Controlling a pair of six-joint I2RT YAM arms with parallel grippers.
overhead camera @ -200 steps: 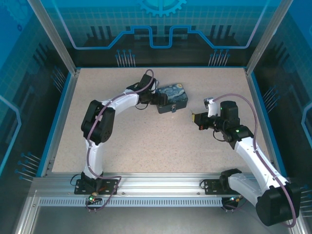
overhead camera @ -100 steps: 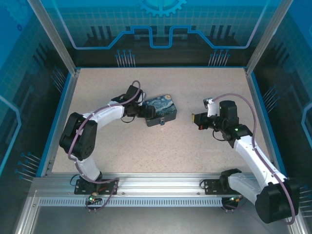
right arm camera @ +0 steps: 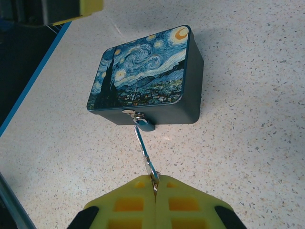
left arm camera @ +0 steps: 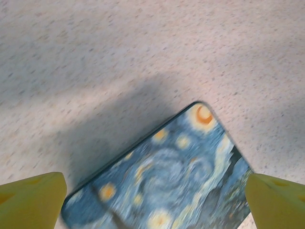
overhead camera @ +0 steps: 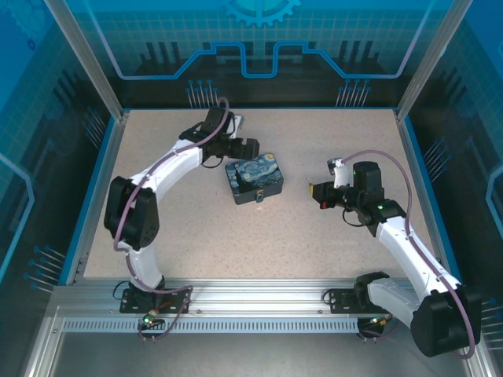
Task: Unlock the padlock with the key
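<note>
Lengthwise, key (right arm camera: 145, 153) tip-first toward padlock (right arm camera: 144, 124).

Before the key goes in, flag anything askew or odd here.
Only the tin sits skewed to the table edges, its padlock side facing mostly the near edge, not squarely the right gripper pinching the key. Nothing spilled or damaged.
</note>
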